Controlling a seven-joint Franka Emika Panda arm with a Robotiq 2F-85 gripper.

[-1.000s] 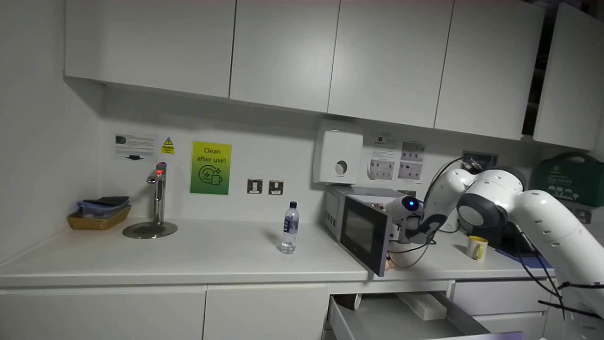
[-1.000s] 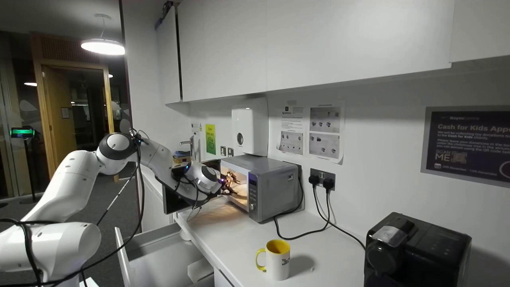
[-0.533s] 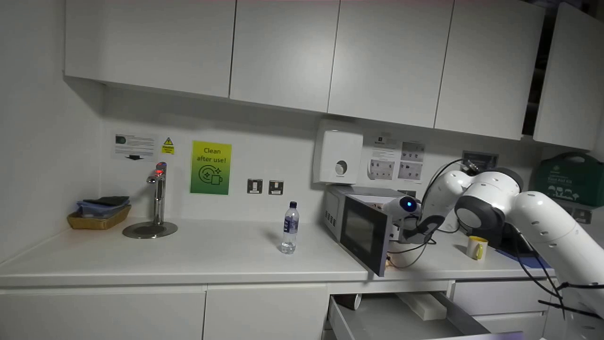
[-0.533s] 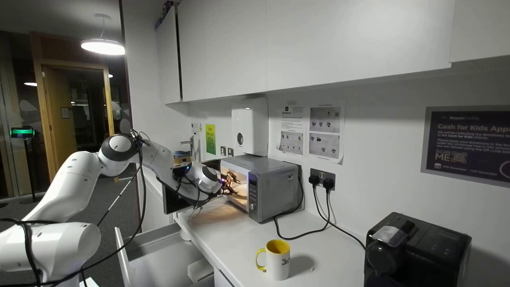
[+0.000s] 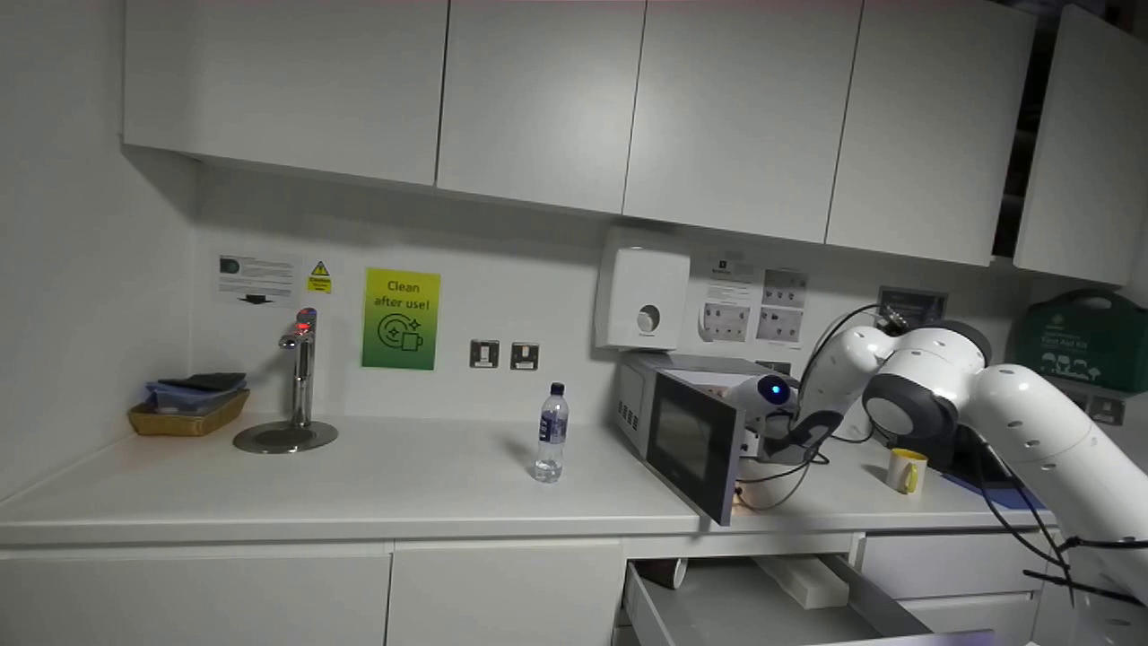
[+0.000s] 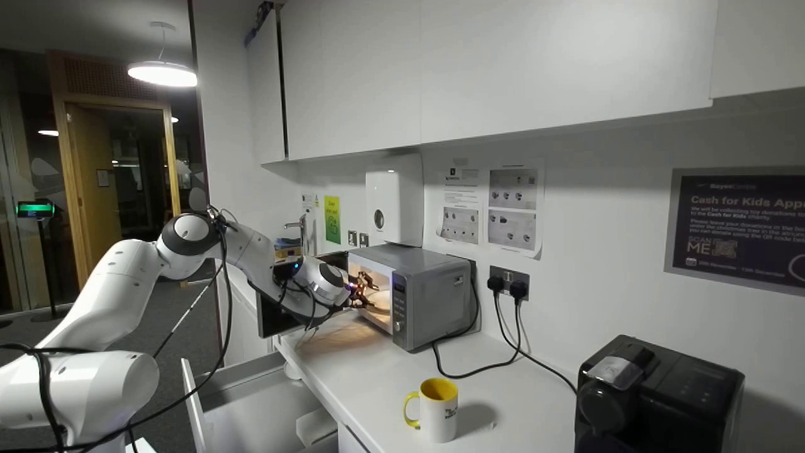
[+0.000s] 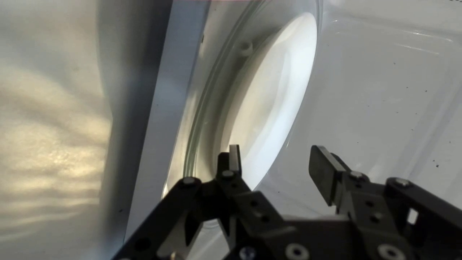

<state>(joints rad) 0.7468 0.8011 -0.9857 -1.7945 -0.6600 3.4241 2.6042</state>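
Observation:
My gripper (image 7: 275, 162) is open with nothing between its fingers. It reaches into the open front of the grey microwave, as an exterior view (image 6: 371, 294) shows. A white plate or shallow dish (image 7: 276, 90) lies inside on the clear glass turntable (image 7: 203, 119). In the wrist view the left fingertip overlaps the plate's near end, and the right fingertip is over the pale microwave interior. Whether the left finger touches the plate, I cannot tell. The microwave body shows in both exterior views (image 5: 632, 399) (image 6: 434, 296). Its dark door (image 5: 689, 440) stands open and hides the gripper in one of them.
A white mug with yellow inside (image 6: 438, 412) stands on the counter near the microwave. A black coffee machine (image 6: 660, 396) stands farther along. A drawer (image 5: 762, 610) is pulled open below. A water bottle (image 5: 552, 435) stands beyond the door. Cables hang from the arm.
The arm has shifted very slightly, its wrist a little to the left in an exterior view. The gripper stays inside the microwave opening. The plate's surroundings and other objects look unchanged.

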